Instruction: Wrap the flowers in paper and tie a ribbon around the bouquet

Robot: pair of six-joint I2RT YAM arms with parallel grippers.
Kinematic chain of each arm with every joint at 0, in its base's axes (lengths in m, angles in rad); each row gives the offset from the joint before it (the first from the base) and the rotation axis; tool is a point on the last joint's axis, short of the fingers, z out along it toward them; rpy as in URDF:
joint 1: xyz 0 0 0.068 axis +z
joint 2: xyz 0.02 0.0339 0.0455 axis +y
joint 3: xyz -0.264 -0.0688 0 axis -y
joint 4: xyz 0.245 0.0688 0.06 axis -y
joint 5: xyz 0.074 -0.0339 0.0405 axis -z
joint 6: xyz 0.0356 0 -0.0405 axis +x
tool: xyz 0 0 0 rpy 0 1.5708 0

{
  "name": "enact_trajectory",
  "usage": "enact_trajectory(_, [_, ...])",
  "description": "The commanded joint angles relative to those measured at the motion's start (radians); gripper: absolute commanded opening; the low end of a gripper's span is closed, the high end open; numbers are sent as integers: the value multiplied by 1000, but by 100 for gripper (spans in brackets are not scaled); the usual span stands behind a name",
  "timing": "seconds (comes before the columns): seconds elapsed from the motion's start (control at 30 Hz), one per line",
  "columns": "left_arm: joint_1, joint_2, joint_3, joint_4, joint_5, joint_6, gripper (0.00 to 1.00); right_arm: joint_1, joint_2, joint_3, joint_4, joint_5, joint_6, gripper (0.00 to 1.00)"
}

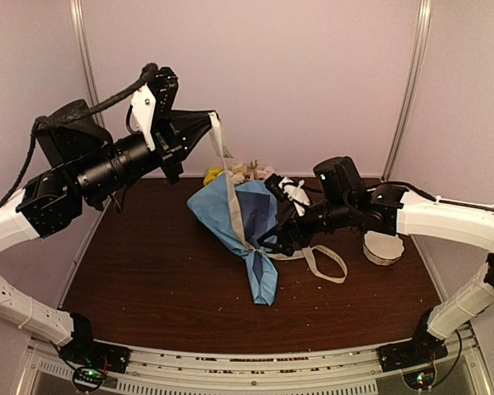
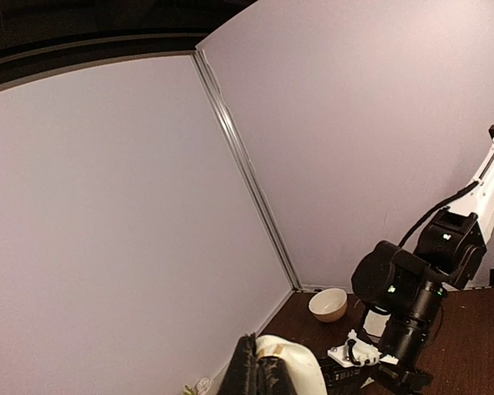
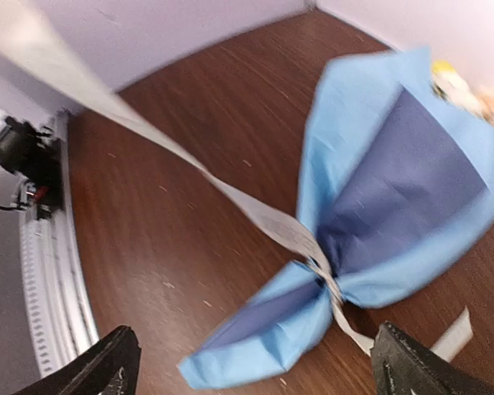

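Two grippers, one grip on the ribbon

Left gripper [image 1: 212, 120] is raised above the table [image 1: 132, 271], pinched shut on the ribbon [image 3: 160, 144], which runs taut down to the cinched waist of the bouquet [image 1: 214, 210]. Right gripper [image 3: 255, 350] hangs spread wide over that waist, holding nothing. Bouquet lies mid-table, blooms toward the back wall. Bare wood spreads left and toward the near edge; a white bowl [image 1: 383, 248] sits to the right.

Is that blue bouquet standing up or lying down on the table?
Lying down: the bouquet rests flat on the table, flowers toward the back wall.
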Motion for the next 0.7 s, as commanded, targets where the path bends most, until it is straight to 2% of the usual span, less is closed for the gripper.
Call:
enact_trajectory(0.0, [-15,22,60,38,31,53,0,22,64,29,250,-249,-27,99])
enact_trajectory(0.13, [-17,30,68,47,19,55,0,22,130,30,359,-310,28,90])
enact_trajectory(0.27, [-18,31,68,53,15,55,0,21,179,52,403,-265,72,79])
enact_trajectory(0.5, [-18,28,61,64,-5,53,0,17,269,118,446,-267,114,33])
enact_trajectory(0.57, [-18,17,54,65,-12,49,0,13,281,123,447,-266,123,8])
enact_trajectory(0.6, [-18,5,45,63,-16,43,0,7,279,118,450,-257,128,0])
enact_trajectory(0.67, [-18,-38,4,67,-24,26,0,-10,269,98,468,-246,137,0])
